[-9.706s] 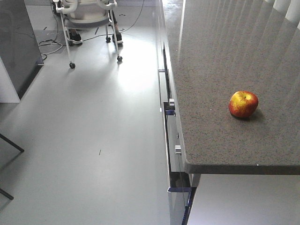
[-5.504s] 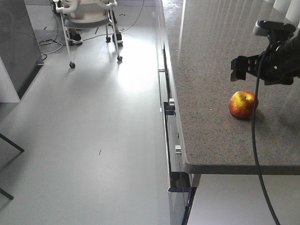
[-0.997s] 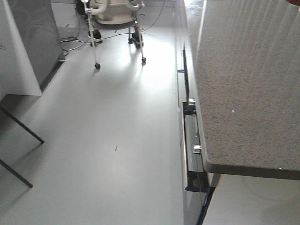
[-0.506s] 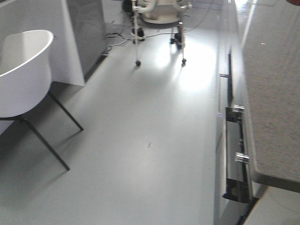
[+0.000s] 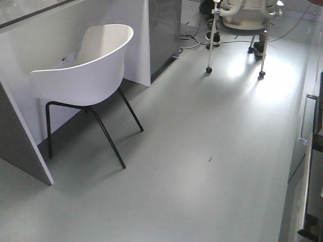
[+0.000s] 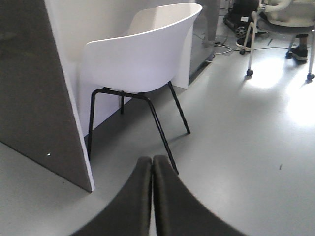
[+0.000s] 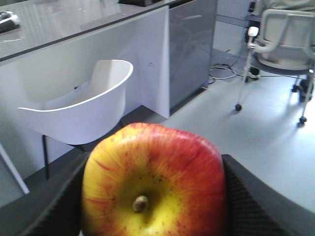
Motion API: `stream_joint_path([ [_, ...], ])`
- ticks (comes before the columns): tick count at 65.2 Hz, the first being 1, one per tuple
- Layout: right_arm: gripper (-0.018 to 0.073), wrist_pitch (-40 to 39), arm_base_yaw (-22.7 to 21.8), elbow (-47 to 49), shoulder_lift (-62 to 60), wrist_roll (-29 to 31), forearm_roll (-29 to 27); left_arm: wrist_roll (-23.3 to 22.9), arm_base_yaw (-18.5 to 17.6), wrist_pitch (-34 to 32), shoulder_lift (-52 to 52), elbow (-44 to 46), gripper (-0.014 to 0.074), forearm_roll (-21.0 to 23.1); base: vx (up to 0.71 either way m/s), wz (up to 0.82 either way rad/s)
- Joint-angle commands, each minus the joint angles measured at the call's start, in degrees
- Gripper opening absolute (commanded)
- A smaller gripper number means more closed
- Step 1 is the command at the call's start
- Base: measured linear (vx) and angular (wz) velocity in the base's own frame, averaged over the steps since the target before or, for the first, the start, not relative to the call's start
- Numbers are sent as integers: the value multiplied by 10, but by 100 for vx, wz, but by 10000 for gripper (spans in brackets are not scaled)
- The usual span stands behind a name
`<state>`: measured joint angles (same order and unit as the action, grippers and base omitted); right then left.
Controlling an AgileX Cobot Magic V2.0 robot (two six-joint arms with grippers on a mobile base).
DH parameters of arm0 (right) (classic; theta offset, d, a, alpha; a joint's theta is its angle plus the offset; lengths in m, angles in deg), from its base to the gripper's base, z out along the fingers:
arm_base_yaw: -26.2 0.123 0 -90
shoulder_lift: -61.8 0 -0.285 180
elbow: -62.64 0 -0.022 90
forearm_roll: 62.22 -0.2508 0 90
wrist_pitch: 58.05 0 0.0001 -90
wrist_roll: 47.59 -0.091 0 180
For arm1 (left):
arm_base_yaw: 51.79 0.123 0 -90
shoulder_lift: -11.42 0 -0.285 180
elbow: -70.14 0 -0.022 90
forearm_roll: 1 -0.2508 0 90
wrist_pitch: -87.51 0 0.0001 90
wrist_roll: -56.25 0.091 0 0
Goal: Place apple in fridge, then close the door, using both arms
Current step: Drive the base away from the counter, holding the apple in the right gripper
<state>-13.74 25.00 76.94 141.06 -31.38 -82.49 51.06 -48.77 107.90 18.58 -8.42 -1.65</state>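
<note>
The apple [image 7: 155, 182], red with a yellow patch around its stem, fills the bottom of the right wrist view. My right gripper [image 7: 153, 164] is shut on it, with a dark ribbed finger [image 7: 54, 206] on its left and another on its right. My left gripper [image 6: 152, 162] is shut and empty, its two dark fingers pressed together above the grey floor. Neither gripper shows in the front view, but a bit of the apple does at the top right corner. I cannot make out the fridge or its door for certain.
A white shell chair [image 5: 88, 70] on black legs stands left, also in the left wrist view [image 6: 142, 54] and right wrist view [image 7: 78, 108]. A glossy dark grey cabinet face [image 5: 164, 30] stands behind it. A wheeled frame [image 5: 242, 20] is far back. Counter drawers [image 5: 313, 151] line the right edge.
The front view has swung left, away from the stone counter. The white chair and white wall panels have come into view. The apple no longer lies on the counter.
</note>
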Motion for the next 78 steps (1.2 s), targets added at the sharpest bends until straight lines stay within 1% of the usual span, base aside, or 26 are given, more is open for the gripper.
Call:
stream_joint_path([
  [1,158,-47,-2,17,-14,5,-10,-5,-2,-39,-9,10,-6,0,-2,39],
  [48,158,-47,-2,17,-14,5,-10,-5,-2,-39,-9,10,-6,0,-1,30],
  [78,158,-47,-2,17,-14,5,-10,-5,-2,-39,-9,10,-6,0,1,40],
])
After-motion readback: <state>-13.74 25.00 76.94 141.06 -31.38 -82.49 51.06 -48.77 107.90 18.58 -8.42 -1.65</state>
